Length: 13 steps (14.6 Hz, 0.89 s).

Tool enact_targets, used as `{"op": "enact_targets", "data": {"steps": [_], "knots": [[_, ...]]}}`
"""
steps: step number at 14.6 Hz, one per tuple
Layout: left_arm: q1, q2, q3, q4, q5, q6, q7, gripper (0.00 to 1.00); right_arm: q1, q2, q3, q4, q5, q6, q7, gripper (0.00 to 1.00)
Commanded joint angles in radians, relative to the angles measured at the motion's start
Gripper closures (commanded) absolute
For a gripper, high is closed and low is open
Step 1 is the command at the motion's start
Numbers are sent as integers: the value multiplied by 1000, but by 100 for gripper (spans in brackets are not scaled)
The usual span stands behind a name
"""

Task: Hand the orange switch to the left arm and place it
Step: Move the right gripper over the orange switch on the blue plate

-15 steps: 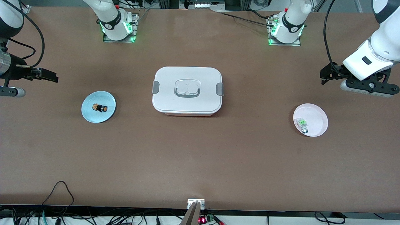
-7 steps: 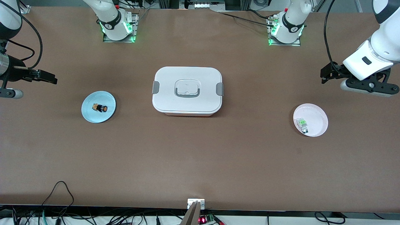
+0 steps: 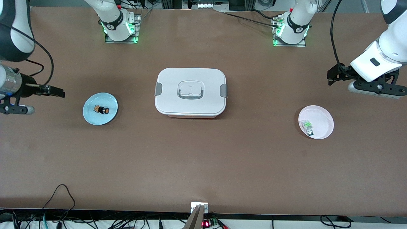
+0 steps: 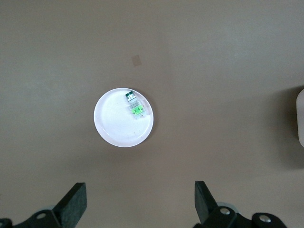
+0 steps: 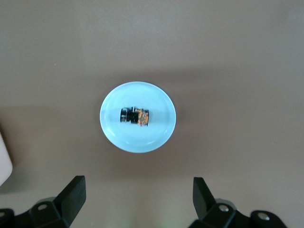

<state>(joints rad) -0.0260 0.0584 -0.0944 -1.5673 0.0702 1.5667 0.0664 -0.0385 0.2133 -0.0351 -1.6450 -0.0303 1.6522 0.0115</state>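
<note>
The tiny black cylindrical orange switch (image 3: 102,110) lies on its side on the round blue plate (image 3: 90,116), long axis along the surface, orange end toward the white lidded box (image 3: 190,91). The right wrist view shows the right gripper (image 5: 135,202) spread wide and empty. The left wrist view shows the same of the left gripper (image 4: 140,205).

The box (image 4: 300,117) shows only as an edge sliver in both wrist views

The large white lidded plastic box (image 3: 190,92) sits mid-table, between the round blue plate (image 3: 92,117) holding the small black-and-orange cylindrical switch (image 3: 102,110) and the round pink plate (image 3: 324,121) holding the small clear-and-green component (image 3: 307,126).
</note>
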Motion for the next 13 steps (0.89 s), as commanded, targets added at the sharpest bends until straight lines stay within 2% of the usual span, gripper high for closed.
{"op": "enact_targets", "data": {"steps": [1, 6, 13], "knots": [[1, 9, -2, 26, 23, -22, 4, 0, -3, 66, 1, 10, 4, 35, 4, 0], [1, 9, -2, 26, 25, -20, 4, 0, 15, 130, 4, -15, -2, 98, 1, 0], [1, 8, -4, 26, 25, -20, 0, 0, 14, 64, 9, -329, 0, 429, 4, 0]]}}
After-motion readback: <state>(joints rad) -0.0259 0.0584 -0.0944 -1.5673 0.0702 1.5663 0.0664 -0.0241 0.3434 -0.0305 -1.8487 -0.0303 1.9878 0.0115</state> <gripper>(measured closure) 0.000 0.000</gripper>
